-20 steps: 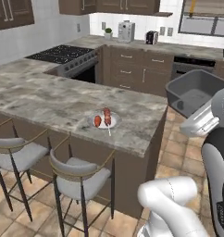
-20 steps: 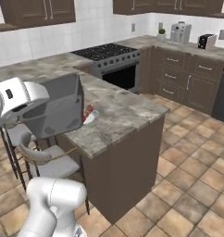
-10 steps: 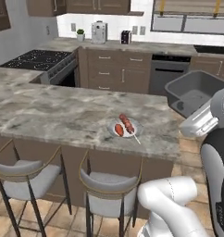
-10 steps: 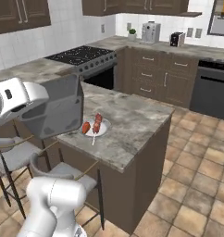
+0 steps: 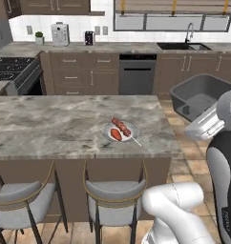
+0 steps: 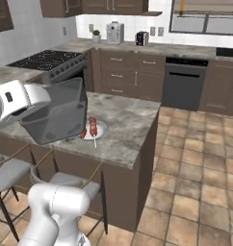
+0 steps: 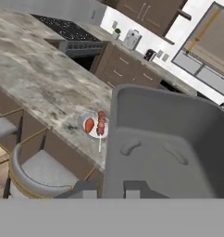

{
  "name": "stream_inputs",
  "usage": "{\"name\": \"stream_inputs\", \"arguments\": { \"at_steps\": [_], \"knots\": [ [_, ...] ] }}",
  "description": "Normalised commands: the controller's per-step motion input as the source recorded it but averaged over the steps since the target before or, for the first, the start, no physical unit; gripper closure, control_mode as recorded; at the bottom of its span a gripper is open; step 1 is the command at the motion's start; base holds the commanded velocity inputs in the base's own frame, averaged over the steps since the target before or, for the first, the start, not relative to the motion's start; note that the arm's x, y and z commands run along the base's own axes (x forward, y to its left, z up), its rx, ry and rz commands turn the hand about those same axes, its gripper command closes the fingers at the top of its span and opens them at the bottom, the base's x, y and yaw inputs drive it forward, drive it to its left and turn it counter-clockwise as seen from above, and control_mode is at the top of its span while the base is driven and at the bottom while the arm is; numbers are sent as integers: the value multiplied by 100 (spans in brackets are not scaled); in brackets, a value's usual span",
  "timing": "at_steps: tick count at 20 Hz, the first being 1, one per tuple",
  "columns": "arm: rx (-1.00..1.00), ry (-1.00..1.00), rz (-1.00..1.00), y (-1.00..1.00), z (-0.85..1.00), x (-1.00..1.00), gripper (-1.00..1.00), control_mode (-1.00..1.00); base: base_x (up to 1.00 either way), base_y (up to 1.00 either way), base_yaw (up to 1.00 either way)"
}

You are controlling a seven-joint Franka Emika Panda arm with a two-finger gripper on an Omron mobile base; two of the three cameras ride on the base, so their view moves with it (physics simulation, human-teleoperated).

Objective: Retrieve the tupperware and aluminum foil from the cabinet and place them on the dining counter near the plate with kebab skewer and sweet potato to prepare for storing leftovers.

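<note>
The long marbled stone table (image 5: 65, 125) runs across the kitchen on its dark brown base, with two grey stools (image 5: 116, 199) tucked under its near edge. Behind it, along the wall, stand brown base cabinets, a dark dishwasher (image 5: 137, 75), a stove (image 5: 12, 71) at the left and a sink (image 5: 184, 46) under the window.

The tub (image 5: 199, 96), grey and see-through with flared sides, hangs in the air off the right end of the table, above the tiled floor and clear of the stone top. In the right base view the tub (image 6: 58, 111) is tilted and covers part of the table to the left of the plate. The fingers (image 7: 110, 189) are closed narrow on the tub's near wall, holding it; in the hand view the tub (image 7: 164, 143) rises well above them.

The small white plate (image 5: 118, 131) sits on the table near its right end, close to the front edge. The kebab (image 5: 121, 126) and the orange-red sweet potato (image 5: 116, 135) lie side by side on the plate, with the kebab's pale stick reaching out over the rim.
</note>
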Motion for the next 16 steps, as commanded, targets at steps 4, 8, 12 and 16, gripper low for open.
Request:
{"name": "stream_inputs", "arguments": {
  "at_steps": [4, 8, 12, 16],
  "knots": [
    [0, 0, 0, 0, 0, 0, 100, 100, 49, 100, -37],
    [0, 0, 0, 0, 0, 0, 100, 100, 65, 100, -23],
    [-1, 5, 0, 33, -13, 23, 100, -100, 28, 46, -1],
    [0, 16, 18, 60, -43, 49, 100, -100, 0, 0, 0]
  ]
}}
